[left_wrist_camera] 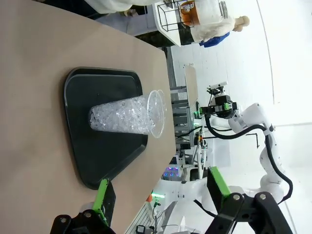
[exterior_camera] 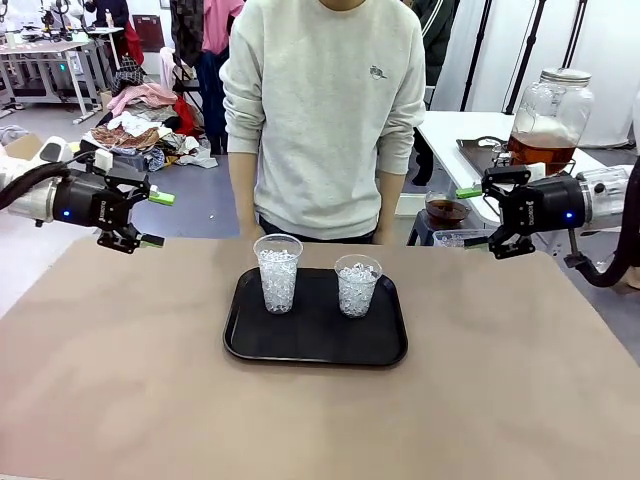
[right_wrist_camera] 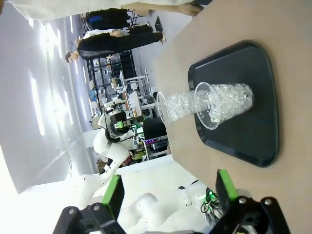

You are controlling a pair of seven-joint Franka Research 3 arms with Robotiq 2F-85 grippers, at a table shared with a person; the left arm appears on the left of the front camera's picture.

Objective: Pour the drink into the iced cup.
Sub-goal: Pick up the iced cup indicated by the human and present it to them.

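The left gripper point(exterior_camera: 155, 220) hangs above the table's point(exterior_camera: 120, 380) far left corner. Its jaws are spread wide with nothing between them, the green pads pointing toward the middle.

In the centre lies a black tray point(exterior_camera: 320, 342) with two clear plastic cups standing upright on it, close together but apart. The tall cup point(exterior_camera: 278, 273) on the left and the short cup point(exterior_camera: 357, 285) on the right are both packed with white ice nearly to the rim. Behind the tray a person point(exterior_camera: 325, 110) in a pale grey sweatshirt stands at the far edge, arms down.

The right gripper point(exterior_camera: 472, 216) hovers over the far right corner, also spread wide and holding nothing, facing the left one across the tray.

Behind it, on a white side table point(exterior_camera: 450, 130), stands a big glass jar point(exterior_camera: 553, 100) with a metal lid. The drink point(exterior_camera: 540, 153) sits in the jar's lower part: clear amber-brown, like tea, with a paler band at its surface. It is well apart from both cups. Lower down is a small bowl point(exterior_camera: 446, 208) of something dark, possibly the same liquid, though it is too small to tell.
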